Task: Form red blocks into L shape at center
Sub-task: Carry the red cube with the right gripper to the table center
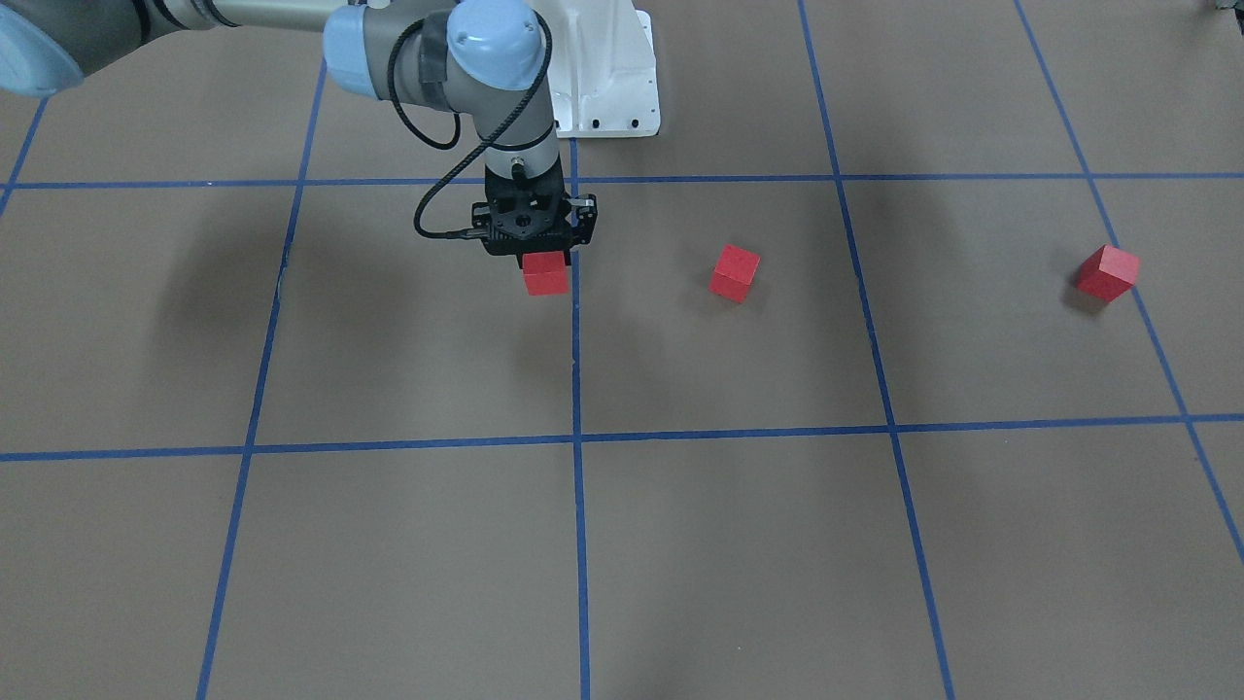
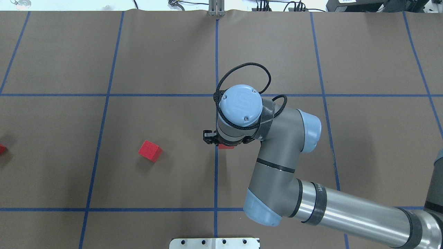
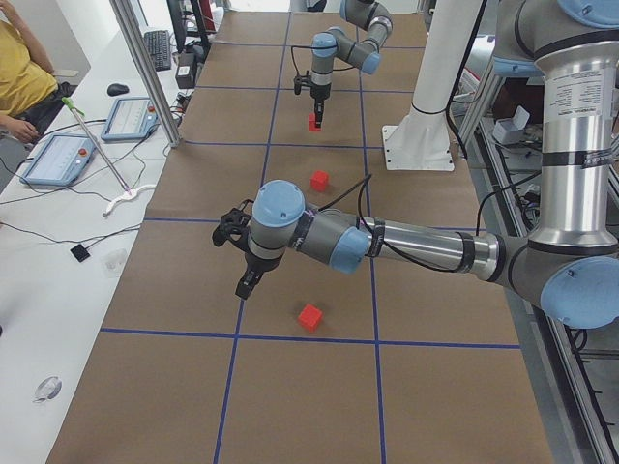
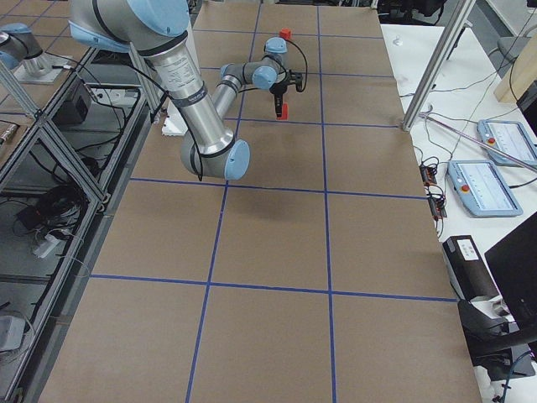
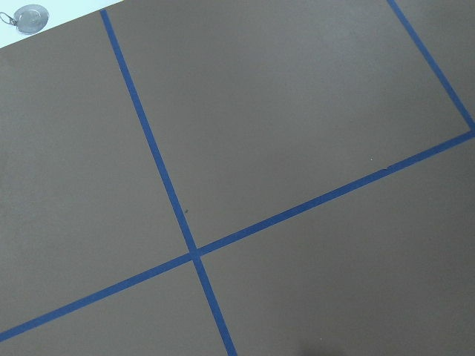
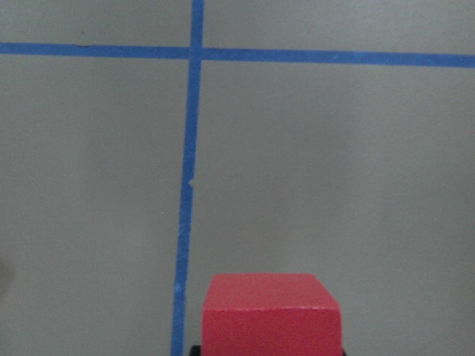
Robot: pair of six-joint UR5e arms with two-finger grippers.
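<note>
My right gripper (image 1: 545,259) points straight down and is shut on one red block (image 1: 545,273), which hangs just above the table beside the middle blue line. The right wrist view shows that block (image 6: 271,313) at its bottom edge. From overhead only a sliver of it (image 2: 225,146) peeks out under the wrist. A second red block (image 1: 734,273) lies turned on the brown surface (image 1: 622,350) a few block-widths away. The third red block (image 1: 1106,273) rests far off toward my left side. My left gripper (image 3: 244,285) hovers near that far block (image 3: 309,316); I cannot tell whether it is open or shut.
Blue tape lines (image 1: 575,389) divide the brown table into large squares. The white robot base (image 1: 607,87) stands at the table's robot-side edge. A person (image 3: 19,77) sits at a side desk with tablets (image 3: 58,159) beyond the table's edge.
</note>
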